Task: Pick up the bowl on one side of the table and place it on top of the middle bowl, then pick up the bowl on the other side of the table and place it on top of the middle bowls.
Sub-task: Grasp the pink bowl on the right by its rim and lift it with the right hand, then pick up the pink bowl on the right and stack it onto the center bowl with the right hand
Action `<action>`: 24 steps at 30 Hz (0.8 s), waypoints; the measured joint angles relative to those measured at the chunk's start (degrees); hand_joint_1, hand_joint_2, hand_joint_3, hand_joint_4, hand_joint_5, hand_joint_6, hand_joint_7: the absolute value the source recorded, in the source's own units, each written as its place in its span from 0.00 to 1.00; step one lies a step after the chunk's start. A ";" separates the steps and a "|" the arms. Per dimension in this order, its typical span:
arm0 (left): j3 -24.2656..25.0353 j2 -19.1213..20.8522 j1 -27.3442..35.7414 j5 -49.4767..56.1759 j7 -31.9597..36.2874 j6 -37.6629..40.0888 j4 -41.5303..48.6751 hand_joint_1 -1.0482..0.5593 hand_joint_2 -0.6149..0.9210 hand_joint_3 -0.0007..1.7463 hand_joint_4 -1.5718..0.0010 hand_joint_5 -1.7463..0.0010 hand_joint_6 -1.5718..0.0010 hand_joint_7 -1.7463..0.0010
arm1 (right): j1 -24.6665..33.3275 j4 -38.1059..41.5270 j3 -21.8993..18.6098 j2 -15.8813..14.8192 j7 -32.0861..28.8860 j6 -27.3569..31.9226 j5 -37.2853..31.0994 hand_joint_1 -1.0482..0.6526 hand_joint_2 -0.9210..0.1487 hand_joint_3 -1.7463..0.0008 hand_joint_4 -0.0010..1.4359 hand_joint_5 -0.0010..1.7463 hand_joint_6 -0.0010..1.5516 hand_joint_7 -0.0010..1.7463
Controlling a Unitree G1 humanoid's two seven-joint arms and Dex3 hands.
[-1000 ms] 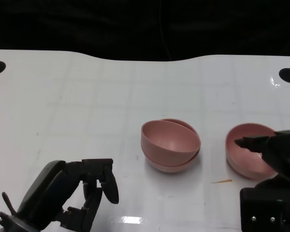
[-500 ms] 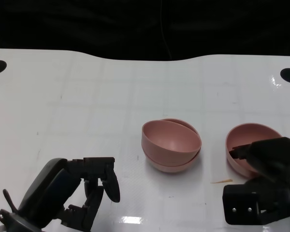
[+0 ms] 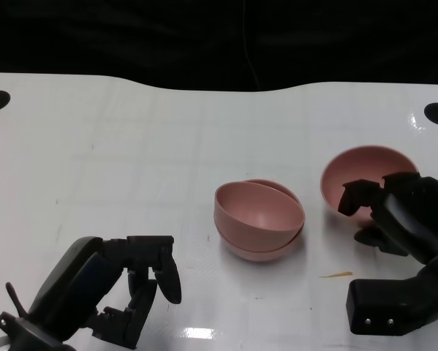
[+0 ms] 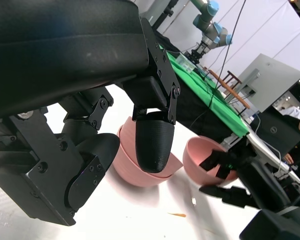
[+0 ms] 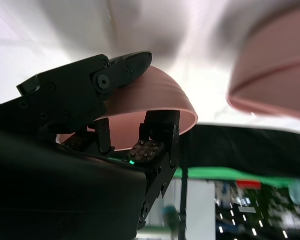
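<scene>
**Robot body: visible parts**

Left hand (image 3: 134,281): matte black, blocky finger segments ending in rounded, finely textured pads (image 4: 154,145); small round screws along the finger housings. A smooth, rounded black shell sits behind the fingers.

Right hand (image 3: 394,212): the same black build, glossy curved back, angular fingers with visible screw heads. A small green light glows at its inner side (image 5: 131,161). Below it sits a black rectangular block with two pale screws (image 3: 379,320).

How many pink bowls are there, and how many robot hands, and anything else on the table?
Pink bowls: 3, two stacked, one in the right hand.
Robot hands: 2, left hand, right hand.
Small yellowish sliver: 1.
Total: 6.
</scene>
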 measured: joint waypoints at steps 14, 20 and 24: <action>-0.01 -0.02 -0.28 -0.06 -0.51 0.19 0.00 0.68 0.51 0.95 0.41 0.04 0.46 0.15 | -0.10 -7.40 -2.32 -0.42 -5.49 -3.50 3.14 0.56 0.61 0.23 0.72 1.00 0.52 0.97; -0.11 -0.19 -0.27 -0.02 -0.51 0.19 0.01 0.69 0.51 0.95 0.41 0.04 0.45 0.16 | -2.02 -9.58 -2.32 0.46 -2.93 -7.51 6.68 0.58 0.65 0.20 0.72 1.00 0.53 0.94; -0.26 -0.42 -0.27 0.00 -0.51 0.06 0.30 0.69 0.51 0.95 0.41 0.04 0.45 0.16 | -3.13 -10.42 -1.92 1.66 3.83 -9.91 11.03 0.57 0.70 0.17 0.70 1.00 0.56 0.87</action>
